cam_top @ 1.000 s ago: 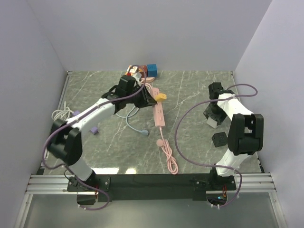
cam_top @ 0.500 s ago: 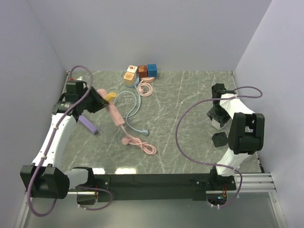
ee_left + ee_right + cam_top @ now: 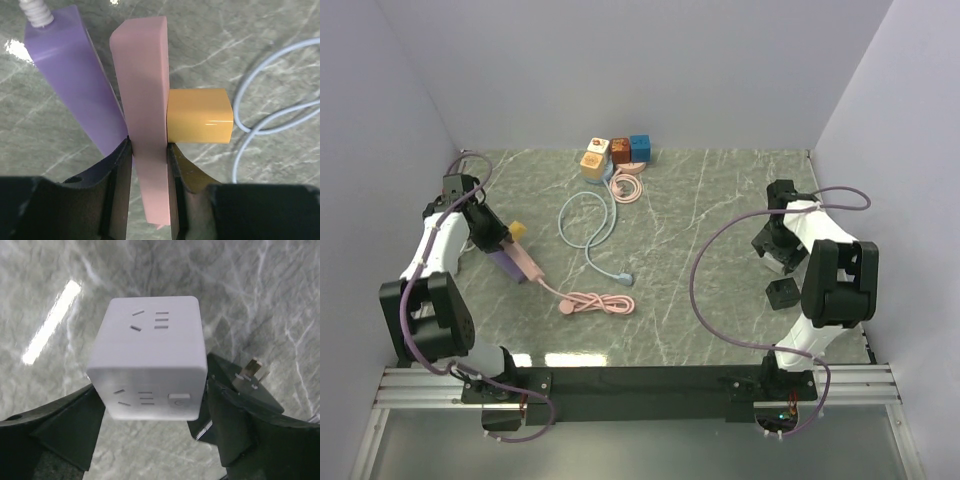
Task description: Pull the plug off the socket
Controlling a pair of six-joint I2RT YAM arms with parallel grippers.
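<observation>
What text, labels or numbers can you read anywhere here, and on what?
No readable text in any view.
White socket cube: slots and a button only, any mark too faint to read.
Three small cubes at the back: top marks too small to read.
Pink power strip, yellow plug: blank faces.

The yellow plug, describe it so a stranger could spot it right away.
At the left of the table, the left gripper clamps a pink power strip. The yellow plug juts from that strip's side: a glossy block, unlike the long purple strip alongside.

Matt pink plastic power strip (image 3: 147, 100), glossy yellow plastic plug (image 3: 200, 116), shiny marbled tabletop (image 3: 250, 300)
</observation>
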